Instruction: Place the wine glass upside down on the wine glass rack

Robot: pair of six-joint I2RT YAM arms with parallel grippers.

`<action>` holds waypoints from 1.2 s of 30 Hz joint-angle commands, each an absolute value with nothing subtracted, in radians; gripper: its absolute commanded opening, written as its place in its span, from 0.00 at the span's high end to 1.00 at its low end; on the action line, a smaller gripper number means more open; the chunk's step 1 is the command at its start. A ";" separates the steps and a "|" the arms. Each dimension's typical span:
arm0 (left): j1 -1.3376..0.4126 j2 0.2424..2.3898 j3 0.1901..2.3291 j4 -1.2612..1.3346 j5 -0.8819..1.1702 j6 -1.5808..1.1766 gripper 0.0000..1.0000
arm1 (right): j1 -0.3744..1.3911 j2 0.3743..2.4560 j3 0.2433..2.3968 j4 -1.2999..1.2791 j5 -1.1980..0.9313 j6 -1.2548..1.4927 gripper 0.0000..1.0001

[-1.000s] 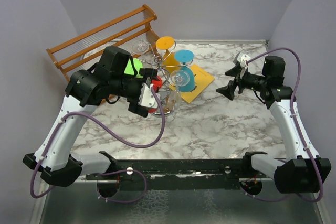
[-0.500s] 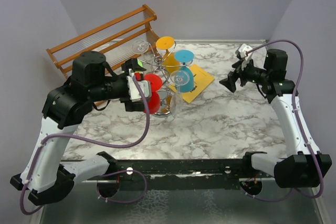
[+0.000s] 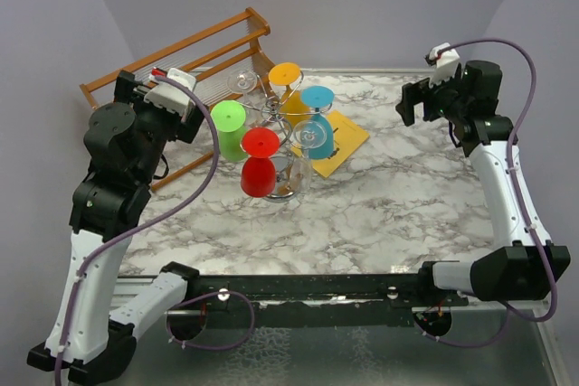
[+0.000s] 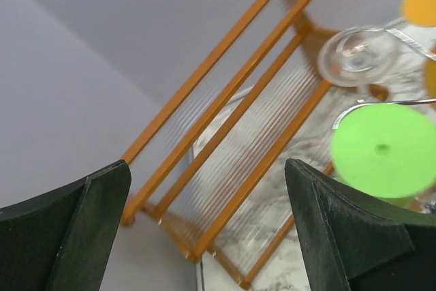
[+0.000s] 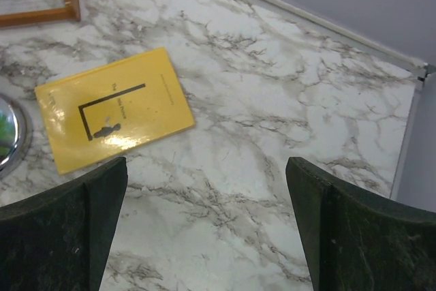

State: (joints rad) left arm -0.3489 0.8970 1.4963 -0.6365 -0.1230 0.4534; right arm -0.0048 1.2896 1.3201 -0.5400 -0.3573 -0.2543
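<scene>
Wine glass rack point(image 3: 270, 106) w/ inverted glasses: green point(image 3: 228, 119), red point(image 3: 260, 155), orange point(image 3: 285, 74), blue point(image 3: 317, 97), clear point(image 3: 241, 81).

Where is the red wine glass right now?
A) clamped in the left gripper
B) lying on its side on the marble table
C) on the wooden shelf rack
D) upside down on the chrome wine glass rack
D: the red wine glass hangs foot-up, bowl down, on the wine glass rack, while the left gripper and the right gripper both stand open, empty and apart from it.
</scene>
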 commanded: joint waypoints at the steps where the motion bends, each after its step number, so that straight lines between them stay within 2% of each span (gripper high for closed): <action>1: -0.254 0.840 1.395 -0.411 -0.406 0.282 0.01 | -0.003 1.282 1.400 -0.528 -0.209 -0.198 0.00; 12: -0.110 0.706 1.155 -0.326 -0.301 0.070 0.01 | -0.003 1.097 1.300 -0.441 -0.238 -0.192 0.00; 22: -0.062 0.716 1.152 -0.381 -0.278 0.104 0.01 | -0.003 1.005 1.295 -0.444 -0.128 -0.223 0.00; 30: -0.055 0.690 1.123 -0.417 -0.268 0.101 0.01 | -0.003 0.950 1.259 -0.459 -0.173 -0.212 0.00; 36: -0.055 0.686 1.124 -0.426 -0.313 0.072 0.01 | -0.005 0.882 1.224 -0.465 -0.132 -0.262 0.00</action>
